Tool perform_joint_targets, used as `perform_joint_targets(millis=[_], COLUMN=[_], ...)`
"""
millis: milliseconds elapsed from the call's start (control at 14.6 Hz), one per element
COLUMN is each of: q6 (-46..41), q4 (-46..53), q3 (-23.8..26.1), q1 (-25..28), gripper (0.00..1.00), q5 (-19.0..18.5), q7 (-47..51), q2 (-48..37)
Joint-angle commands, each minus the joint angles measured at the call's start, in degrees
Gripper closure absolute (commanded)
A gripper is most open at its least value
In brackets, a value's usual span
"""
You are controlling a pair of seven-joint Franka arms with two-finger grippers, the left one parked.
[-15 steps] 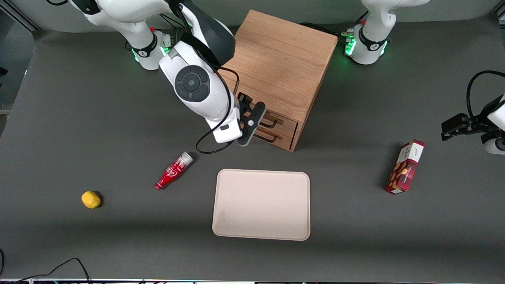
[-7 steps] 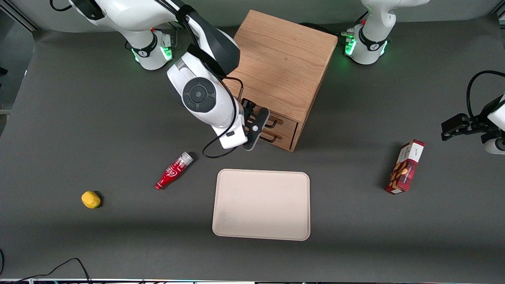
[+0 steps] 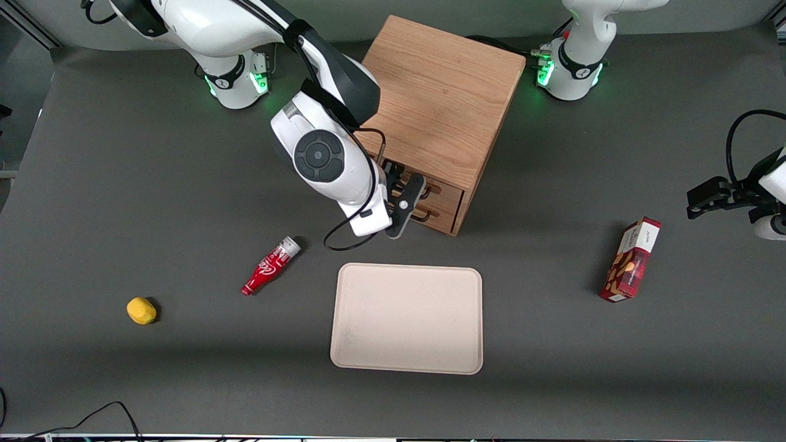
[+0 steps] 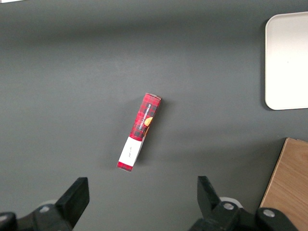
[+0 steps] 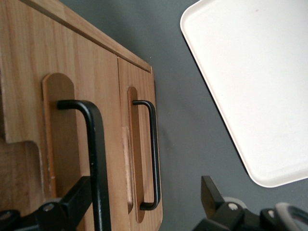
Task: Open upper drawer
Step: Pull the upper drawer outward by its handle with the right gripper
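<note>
The oak cabinet (image 3: 439, 104) stands at the table's middle with both drawers pushed in. The upper drawer (image 3: 447, 191) carries a thin black wire handle (image 3: 431, 191); the lower drawer (image 3: 441, 216) sits under it. My right gripper (image 3: 410, 199) is open right in front of the drawer fronts. In the right wrist view the gripper (image 5: 144, 187) spans both handles. The upper drawer's handle (image 5: 95, 144) runs just inside one fingertip (image 5: 79, 195). The lower drawer's handle (image 5: 153, 144) lies between the fingers, touching neither.
A beige tray (image 3: 406, 318) lies nearer the front camera than the cabinet and shows in the right wrist view (image 5: 250, 82). A red bottle (image 3: 270, 266) and a yellow lump (image 3: 141, 310) lie toward the working arm's end. A red box (image 3: 631, 259) lies toward the parked arm's end.
My gripper has moved along the cabinet's front toward the drawers and now sits across their handles. The drawers have not moved.
</note>
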Motion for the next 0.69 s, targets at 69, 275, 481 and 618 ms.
perform_joint_targets(millis=[69,275,481,618], q6=[2.0,3.0,4.7,4.9], q4=[-0.3,-0.3,0.0,0.4], q3=[0.7,0.5,-0.2,-0.4], q1=[-0.4,-0.8,-1.0,-1.1], gripper=[0.0,0.0,0.0,0.0], q5=[1.1,0.3,-2.6,-4.4], q7=[-2.9,-3.5,-5.4,-5.3], q2=[0.8,1.4,2.6,2.9])
